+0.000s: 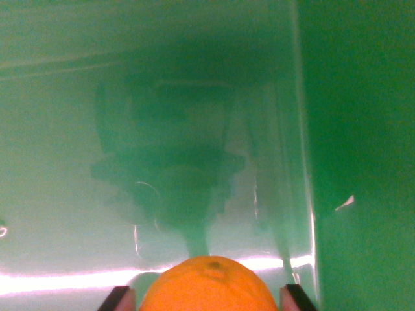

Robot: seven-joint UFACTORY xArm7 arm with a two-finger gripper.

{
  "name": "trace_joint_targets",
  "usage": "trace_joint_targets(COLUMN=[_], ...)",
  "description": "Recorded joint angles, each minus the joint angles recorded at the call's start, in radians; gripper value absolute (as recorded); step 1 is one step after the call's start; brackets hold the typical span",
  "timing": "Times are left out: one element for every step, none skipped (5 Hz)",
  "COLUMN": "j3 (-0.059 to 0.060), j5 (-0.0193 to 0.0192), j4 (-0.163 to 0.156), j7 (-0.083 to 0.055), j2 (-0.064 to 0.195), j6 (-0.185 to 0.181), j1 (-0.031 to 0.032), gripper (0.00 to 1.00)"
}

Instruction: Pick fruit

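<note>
Orange (209,285) between fingers (117,299) (flanking closely)

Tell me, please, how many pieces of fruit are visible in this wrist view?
1. An orange sits at the bottom centre of the wrist view, between the two fingers of the hand, over a shiny green surface. Others may lie outside the frame.

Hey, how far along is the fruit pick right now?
Reaching looks done: the orange fruit sits between the two dark fingertips of the hand, over a glossy green surface. Whether the fingertips actually press the fruit cannot be told, so neither can whether the grasp is done or the carry begun. Left, at the least: finishing the carry.
</note>
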Motion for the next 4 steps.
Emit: trace_joint_targets(j3=[0.001,0.001,0.002,0.002], j5=[0.002,0.002,0.0039,0.0039], j4=[0.024,0.024,0.048,0.048], j7=[-0.005,-0.005,-0.009,-0.009], j2=[-0.021,-0.021,-0.041,-0.041], j6=[0.045,0.045,0.089,0.089], j1=[0.0006,0.0006,0.0011,0.0011], gripper=[1.0,1.0,1.0,1.0])
